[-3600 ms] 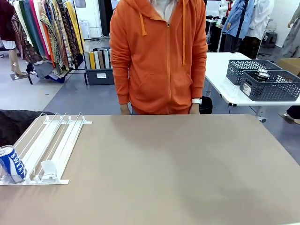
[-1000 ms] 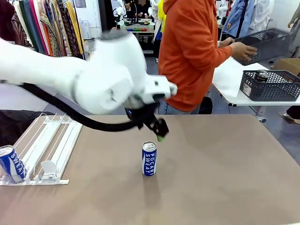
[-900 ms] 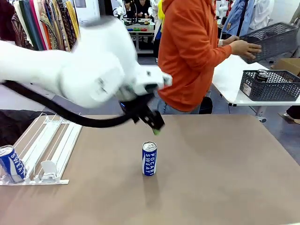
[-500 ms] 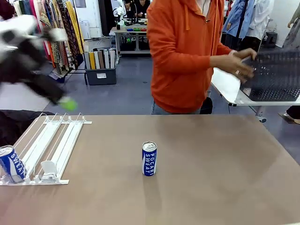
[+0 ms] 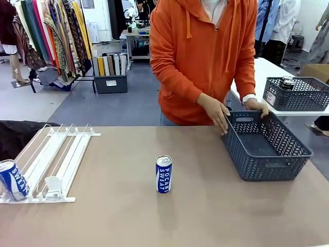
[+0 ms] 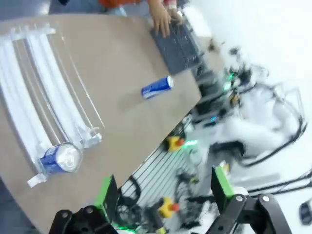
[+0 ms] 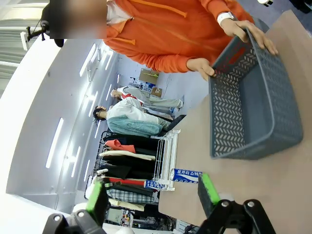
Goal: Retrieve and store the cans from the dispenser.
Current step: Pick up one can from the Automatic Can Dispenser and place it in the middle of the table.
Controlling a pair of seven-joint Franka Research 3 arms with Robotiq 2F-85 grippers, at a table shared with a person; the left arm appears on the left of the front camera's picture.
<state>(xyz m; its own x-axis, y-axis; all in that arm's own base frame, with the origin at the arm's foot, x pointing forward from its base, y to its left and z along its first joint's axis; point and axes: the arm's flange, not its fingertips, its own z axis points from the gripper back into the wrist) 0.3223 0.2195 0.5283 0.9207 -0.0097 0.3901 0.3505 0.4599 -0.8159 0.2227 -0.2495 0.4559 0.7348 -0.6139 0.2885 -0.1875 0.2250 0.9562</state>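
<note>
Person (image 5: 200,62) just set grey plastic mesh basket (image 5: 267,170) by bench's (image 5: 154,221) right edge, so blue-white aluminium can (image 5: 163,174) mid-bench can be stored. Left end effector (image 6: 163,183) & right end effector (image 7: 152,187) both released, empty.

Two cans (image 5: 163,174) (image 5: 13,179) on the bench (both blue-and-white), one dispenser (image 5: 56,154), two mesh baskets (image 5: 257,167) (image 5: 295,99) and one person (image 5: 200,62).

We see a blue-and-white Pocari Sweat can (image 5: 163,174) standing upright at the middle of the front view, silver top up, well apart from the dispenser (image 5: 67,159). That sloped clear rack with white dividers lies at lower left. A second Pocari Sweat can (image 5: 13,179) leans in its leftmost lane, at the near end.
</note>
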